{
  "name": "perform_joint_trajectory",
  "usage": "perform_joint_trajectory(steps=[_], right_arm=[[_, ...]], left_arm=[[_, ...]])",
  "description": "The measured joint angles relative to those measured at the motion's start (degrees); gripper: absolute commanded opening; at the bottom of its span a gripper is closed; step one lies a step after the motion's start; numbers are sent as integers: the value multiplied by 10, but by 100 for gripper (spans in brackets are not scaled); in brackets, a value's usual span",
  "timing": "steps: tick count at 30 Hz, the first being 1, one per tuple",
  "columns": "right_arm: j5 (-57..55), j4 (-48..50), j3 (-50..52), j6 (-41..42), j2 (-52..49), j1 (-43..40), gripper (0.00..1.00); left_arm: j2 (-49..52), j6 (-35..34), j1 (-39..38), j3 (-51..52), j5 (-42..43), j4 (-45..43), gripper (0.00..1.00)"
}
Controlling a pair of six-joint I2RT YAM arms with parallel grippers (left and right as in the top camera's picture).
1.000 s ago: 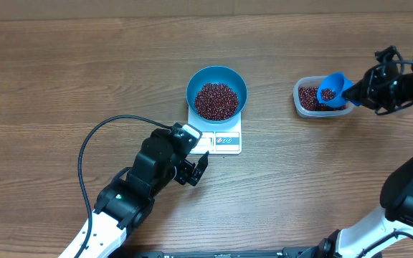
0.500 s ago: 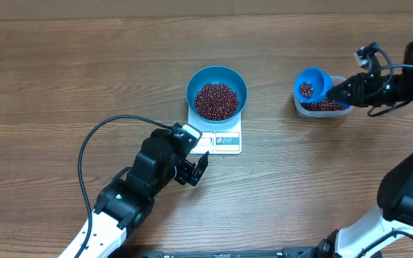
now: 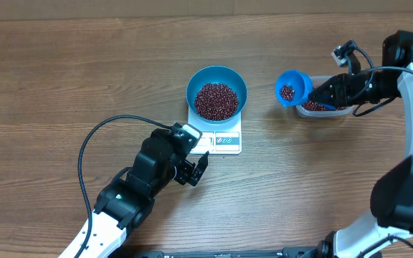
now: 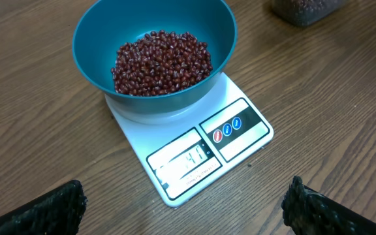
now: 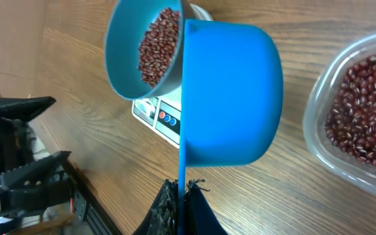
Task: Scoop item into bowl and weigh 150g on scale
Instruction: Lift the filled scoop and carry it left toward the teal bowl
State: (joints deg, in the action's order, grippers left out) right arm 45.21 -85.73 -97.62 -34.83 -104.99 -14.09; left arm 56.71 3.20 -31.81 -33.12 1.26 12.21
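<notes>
A: A brown wood-grain desk (image 3: 63, 72) fills the overhead view. Where are the beans (image 3: 216, 101)?

B: Most lie heaped in the blue bowl (image 3: 216, 70), covering its bottom. The bowl sits on the white scale (image 3: 226, 142), about midway between the desk's left and right edges and somewhat toward the far edge. More beans sit in a clear tub (image 3: 305, 112) nearer the right edge.

A: And the right hand (image 3: 327, 92)?

B: It is clamped on the handle of a small blue scoop (image 3: 293, 87) with a few beans inside. The scoop is held in the air between tub and bowl, at the tub's left rim and apart from the bowl.

A: The left?

B: The left hand (image 3: 195, 172) has its fingers (image 4: 44, 210) spread wide and holds nothing. It sits near the scale's corner on the near side (its wrist camera looks straight at the display (image 4: 187, 159), whose digits are too blurred to trust).
</notes>
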Motion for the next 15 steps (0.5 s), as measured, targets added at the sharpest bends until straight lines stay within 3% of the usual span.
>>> perform_joint_trajectory(steps=[8,15], right_arm=[[-8,52,-4,82,81,56,4],[-102,118,-5,193,82,129,4]], left_arm=[[0,0,0,0,0,0,100],[0,0,0,0,0,0,100]])
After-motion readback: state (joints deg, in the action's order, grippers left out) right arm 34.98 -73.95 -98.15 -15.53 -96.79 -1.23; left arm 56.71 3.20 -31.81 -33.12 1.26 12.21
